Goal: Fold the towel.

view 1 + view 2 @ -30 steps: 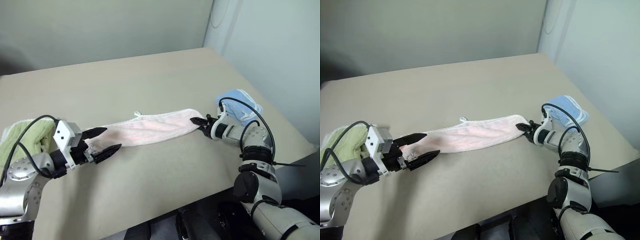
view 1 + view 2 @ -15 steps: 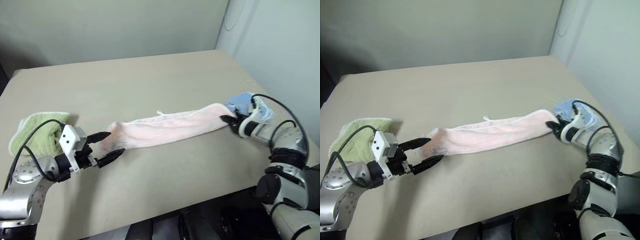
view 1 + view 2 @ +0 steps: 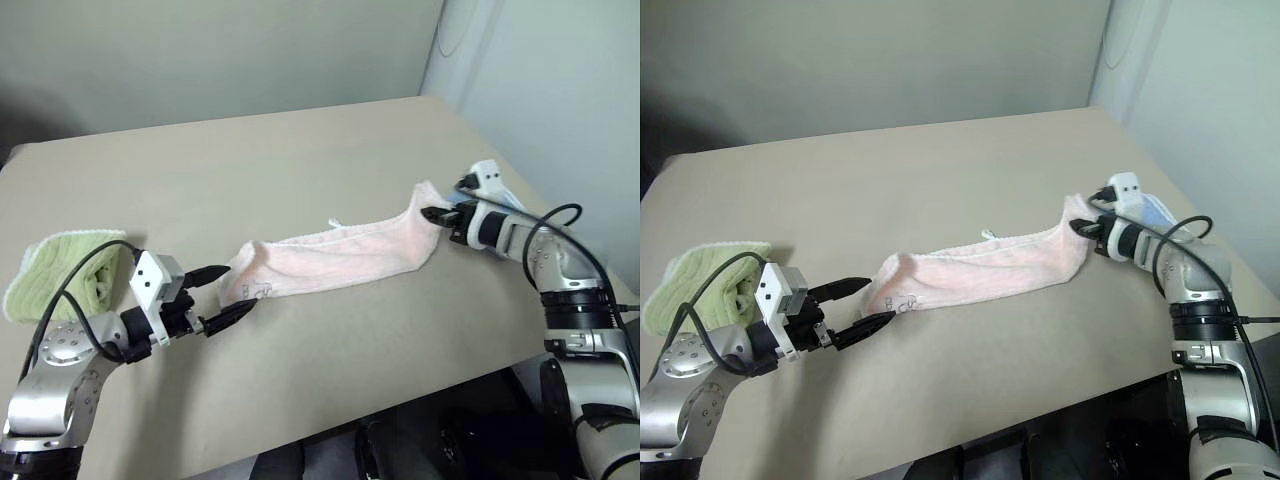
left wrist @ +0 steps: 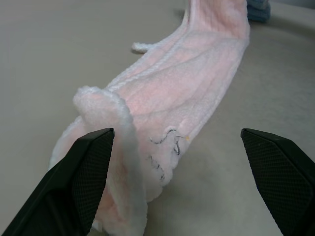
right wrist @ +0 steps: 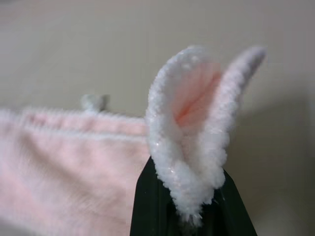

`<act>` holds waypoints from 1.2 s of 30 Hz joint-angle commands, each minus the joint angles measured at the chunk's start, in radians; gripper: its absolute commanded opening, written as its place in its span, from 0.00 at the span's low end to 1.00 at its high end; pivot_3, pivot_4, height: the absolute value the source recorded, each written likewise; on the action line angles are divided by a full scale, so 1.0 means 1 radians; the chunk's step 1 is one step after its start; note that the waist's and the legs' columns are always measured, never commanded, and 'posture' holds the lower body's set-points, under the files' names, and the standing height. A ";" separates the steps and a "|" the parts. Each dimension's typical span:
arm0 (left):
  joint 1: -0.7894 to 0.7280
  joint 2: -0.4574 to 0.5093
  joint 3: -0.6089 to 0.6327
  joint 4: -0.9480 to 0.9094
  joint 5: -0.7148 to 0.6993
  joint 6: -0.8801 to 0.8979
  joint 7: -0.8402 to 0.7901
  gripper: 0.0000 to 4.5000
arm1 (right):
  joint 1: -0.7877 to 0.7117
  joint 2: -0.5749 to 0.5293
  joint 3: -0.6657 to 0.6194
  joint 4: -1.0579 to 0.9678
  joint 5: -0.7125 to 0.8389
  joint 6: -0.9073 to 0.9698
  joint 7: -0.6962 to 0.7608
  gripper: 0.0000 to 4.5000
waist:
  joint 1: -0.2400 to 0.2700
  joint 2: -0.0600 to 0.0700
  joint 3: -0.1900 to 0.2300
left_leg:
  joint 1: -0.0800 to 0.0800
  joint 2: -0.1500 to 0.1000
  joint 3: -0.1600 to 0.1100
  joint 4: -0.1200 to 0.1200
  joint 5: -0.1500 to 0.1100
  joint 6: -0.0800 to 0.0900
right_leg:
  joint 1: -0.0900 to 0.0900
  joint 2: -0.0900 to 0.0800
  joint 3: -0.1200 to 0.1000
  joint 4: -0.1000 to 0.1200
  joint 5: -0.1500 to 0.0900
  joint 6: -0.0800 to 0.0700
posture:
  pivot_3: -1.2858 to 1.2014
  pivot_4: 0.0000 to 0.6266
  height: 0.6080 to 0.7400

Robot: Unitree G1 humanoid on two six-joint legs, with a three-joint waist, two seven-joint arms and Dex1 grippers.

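Currently:
towel (image 3: 340,258): mid-table, right end lifted
right gripper (image 3: 432,214): clamped on towel end
left gripper (image 3: 222,294): jaws wide, straddling left end
room: far half bare
lettering (image 4: 165,150): dark, unreadable

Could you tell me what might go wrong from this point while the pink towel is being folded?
1. The right tool is shut on only a thin pinch of the towel at its raised end; the edge could slip out.
2. The left tool stands open around the other end without gripping, so a pull may drag the towel away.
3. The towel lies bunched into a narrow strip, so any fold may come out uneven.
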 commanded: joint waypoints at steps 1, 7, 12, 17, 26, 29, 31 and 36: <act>-0.001 -0.001 0.018 -0.033 -0.007 -0.011 0.007 1.00 | 0.004 -0.019 0.092 -0.095 -0.068 -0.094 0.072 0.00 | 0.000 0.000 0.000 | 0.000 0.000 0.000 0.000 0.000 0.000 | 0.000 0.000 0.000 0.000 0.000 0.000 | 0.52 0.24 1.00; -0.014 -0.016 0.003 -0.039 -0.010 -0.009 0.024 1.00 | -0.034 0.084 0.284 -0.061 -0.187 -0.146 0.109 0.00 | 0.001 -0.001 0.000 | 0.000 0.000 0.000 0.002 0.000 0.000 | 0.001 0.000 0.000 0.000 0.000 0.000 | 0.52 0.24 1.00; 0.003 -0.033 0.000 -0.064 -0.007 -0.008 0.041 1.00 | -0.032 0.138 0.377 0.016 -0.287 -0.233 0.130 0.00 | 0.004 -0.001 0.000 | 0.000 0.000 0.000 0.001 0.000 0.000 | 0.000 0.000 0.000 0.000 0.000 0.000 | 0.52 0.24 1.00; 0.026 -0.037 0.007 -0.077 -0.011 -0.009 0.049 1.00 | -0.033 0.152 0.355 0.033 -0.292 -0.230 0.164 0.10 | 0.003 -0.001 -0.001 | 0.000 0.000 0.000 0.001 0.000 0.000 | 0.000 0.000 0.000 0.000 0.000 -0.001 | 0.52 0.24 1.00; 0.023 -0.039 0.007 -0.071 -0.015 -0.005 0.056 1.00 | -0.020 0.146 0.173 -0.063 -0.136 -0.161 0.226 0.57 | 0.004 -0.001 0.000 | 0.000 0.000 0.000 0.001 0.000 -0.001 | 0.000 0.000 0.000 0.000 -0.001 -0.001 | 0.52 0.24 1.00; 0.030 -0.048 0.040 -0.069 -0.040 0.000 0.066 1.00 | 0.002 0.116 0.084 -0.137 -0.040 -0.111 0.269 0.57 | 0.005 -0.001 -0.001 | 0.000 0.000 0.000 0.001 0.001 -0.003 | 0.000 0.000 -0.001 0.000 -0.001 -0.002 | 0.52 0.24 1.00; 0.034 -0.063 0.069 -0.071 -0.073 0.012 0.083 1.00 | 0.015 0.102 0.030 -0.168 0.015 -0.084 0.283 0.57 | 0.005 -0.001 -0.001 | 0.000 0.000 0.000 0.001 0.002 -0.004 | 0.001 0.000 -0.001 0.000 -0.001 -0.002 | 0.52 0.24 1.00; 0.020 -0.122 0.133 -0.085 -0.195 0.090 0.167 1.00 | -0.022 0.119 -0.026 -0.021 -0.016 -0.108 0.190 0.29 | 0.005 -0.001 -0.001 | 0.002 0.000 0.000 0.001 0.004 -0.008 | 0.003 0.000 0.000 0.000 -0.001 -0.002 | 0.52 0.24 1.00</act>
